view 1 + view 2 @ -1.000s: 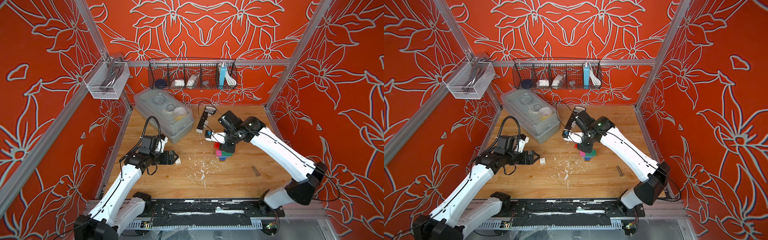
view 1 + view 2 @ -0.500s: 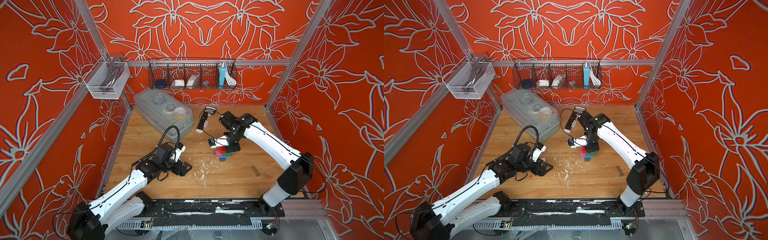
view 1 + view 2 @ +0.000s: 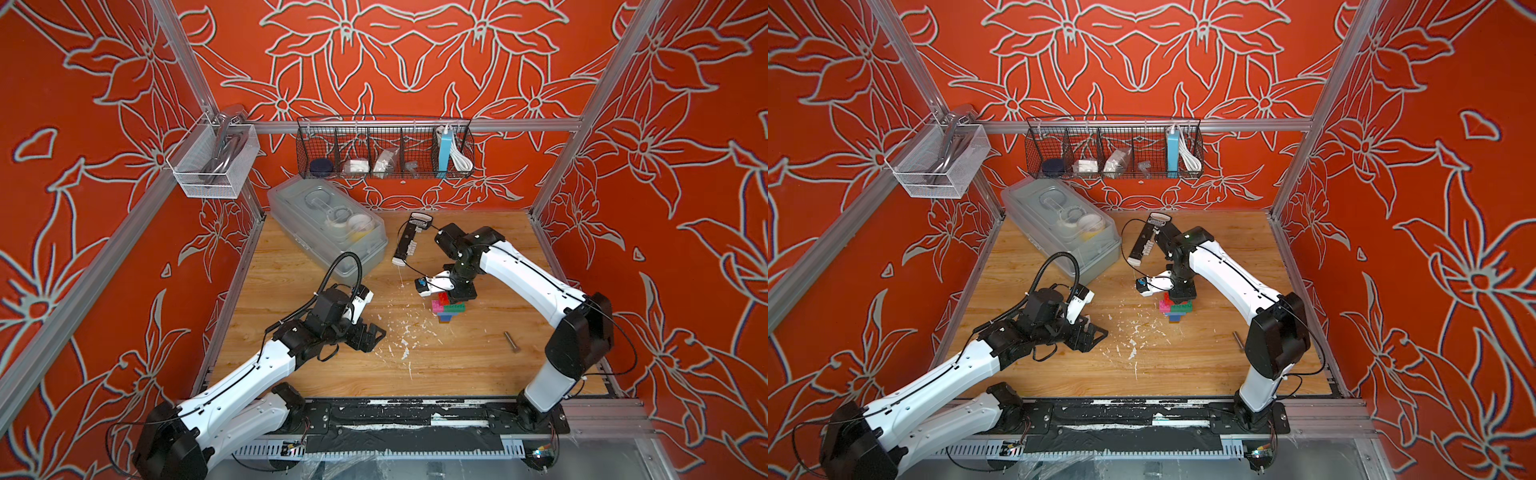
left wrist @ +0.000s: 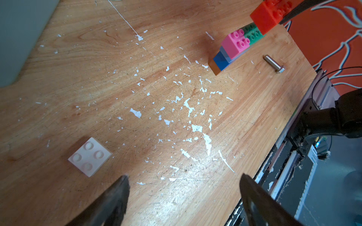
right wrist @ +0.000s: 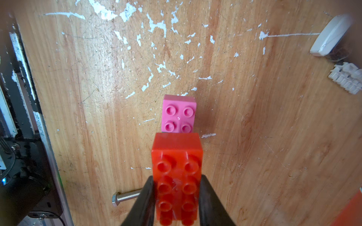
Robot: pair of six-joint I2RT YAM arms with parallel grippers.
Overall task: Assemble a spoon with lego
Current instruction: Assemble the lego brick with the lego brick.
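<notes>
Now the red brick (image 5: 177,176) sits low in the middle of my right wrist view, long axis running up the frame, my right gripper (image 5: 177,179) clamped on its long sides. The pink brick (image 5: 178,115) of the half-built spoon (image 3: 449,309), right of centre in a top view, shows just above it, in line. Red is not yet seated on the green brick (image 4: 252,35). Further out, the white brick (image 4: 89,156) lies studs-up at lower left of my left wrist view, beside and outside my left gripper (image 4: 184,177), whose jaws stand wide apart, empty.
</notes>
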